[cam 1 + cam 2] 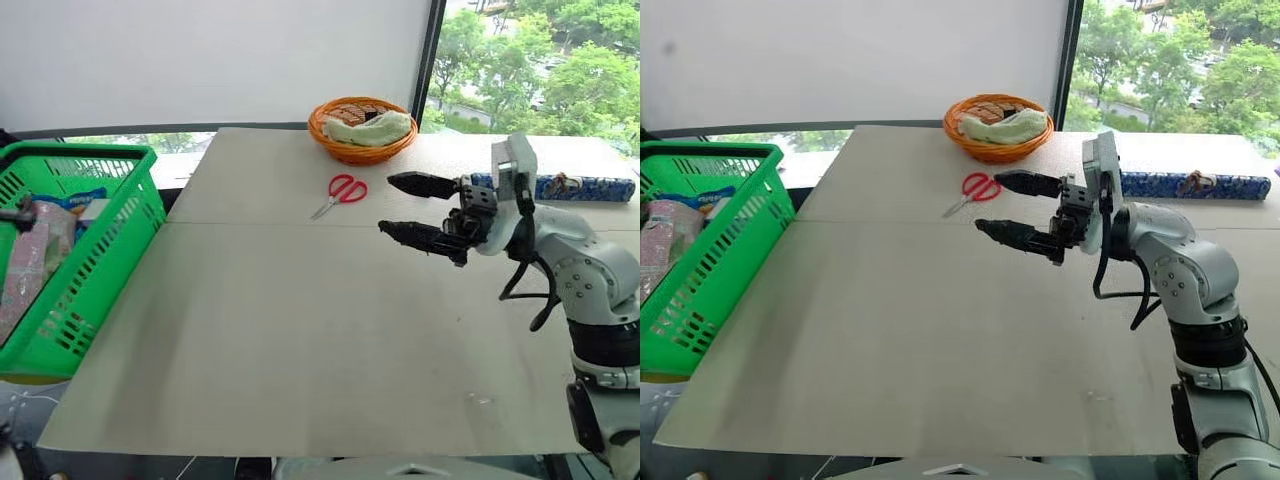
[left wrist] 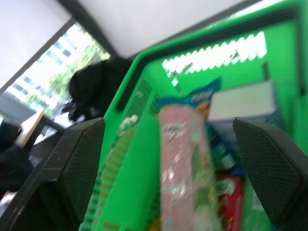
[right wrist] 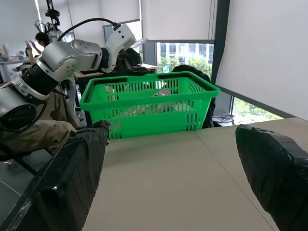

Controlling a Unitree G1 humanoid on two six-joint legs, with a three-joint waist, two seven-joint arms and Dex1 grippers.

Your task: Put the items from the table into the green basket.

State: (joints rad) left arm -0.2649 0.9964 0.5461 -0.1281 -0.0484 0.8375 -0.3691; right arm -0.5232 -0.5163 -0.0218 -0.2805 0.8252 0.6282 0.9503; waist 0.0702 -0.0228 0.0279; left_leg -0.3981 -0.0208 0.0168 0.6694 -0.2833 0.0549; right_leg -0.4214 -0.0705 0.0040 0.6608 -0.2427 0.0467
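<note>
The green basket [image 1: 95,250] stands off the table's [image 1: 300,340] left edge. A long pink wrapped pack [image 2: 180,168] lies inside it among other packages, also seen in the left eye view as the pink pack [image 1: 35,262]. My left gripper [image 2: 168,127] hangs over the basket, open, its fingers [image 2: 79,163] wide on either side of the pack and not touching it. From the right wrist, the left arm [image 3: 72,57] reaches over the basket's rim [image 3: 149,91]. My right gripper [image 1: 386,204] hovers above the middle of the table, open and empty, pointing toward the basket.
A round orange wicker basket [image 1: 362,130] with a cloth stands at the table's far edge. Red-handled scissors [image 1: 340,190] lie in front of it. A long blue patterned roll [image 1: 560,187] lies at the far right. A blue snack bag [image 2: 192,98] and a white box [image 2: 245,103] sit inside the green basket.
</note>
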